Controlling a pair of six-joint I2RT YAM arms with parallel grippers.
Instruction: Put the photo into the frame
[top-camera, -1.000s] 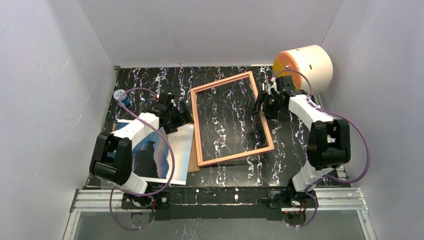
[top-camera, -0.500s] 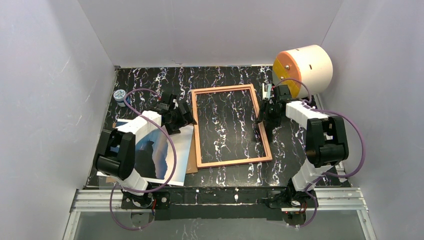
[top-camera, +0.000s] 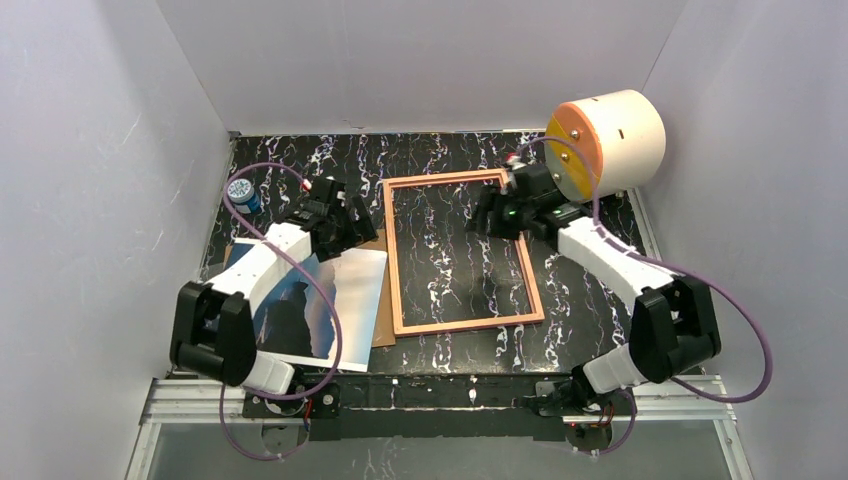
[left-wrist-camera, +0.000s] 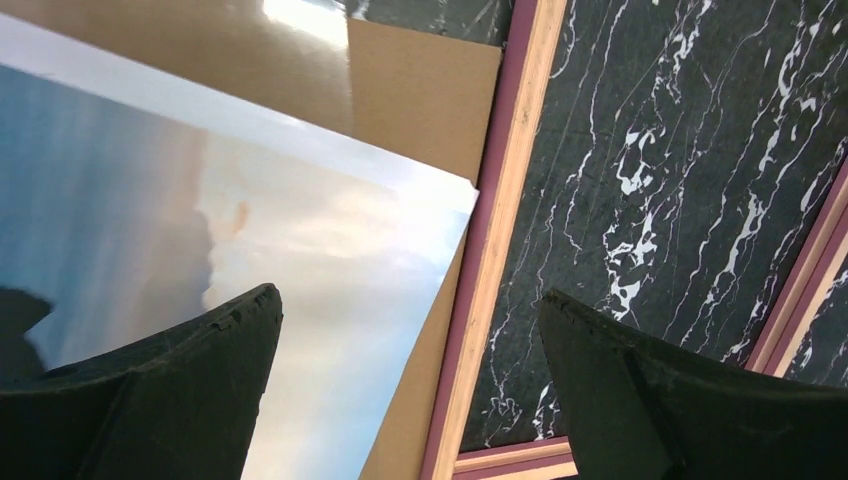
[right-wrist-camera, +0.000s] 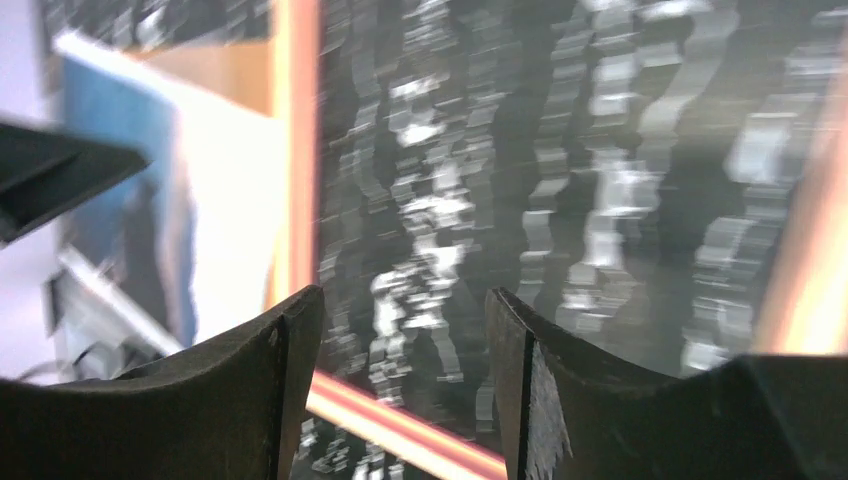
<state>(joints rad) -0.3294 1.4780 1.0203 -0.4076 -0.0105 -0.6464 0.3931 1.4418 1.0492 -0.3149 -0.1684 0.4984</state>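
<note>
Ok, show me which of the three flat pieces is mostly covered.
The brown board: it lies mostly hidden under the photo, while nothing lies on the photo or the pink frame.

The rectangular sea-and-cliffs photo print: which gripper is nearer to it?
Left. The left gripper hangs above a corner of the photo; the right gripper hangs over the thin pink frame, farther away.

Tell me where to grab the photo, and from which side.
I'd take the photo by its far right corner, next to the frame. It lies flat, picture up, on the brown backing board, so come from above with the open left hand, which hangs over that corner.
</note>
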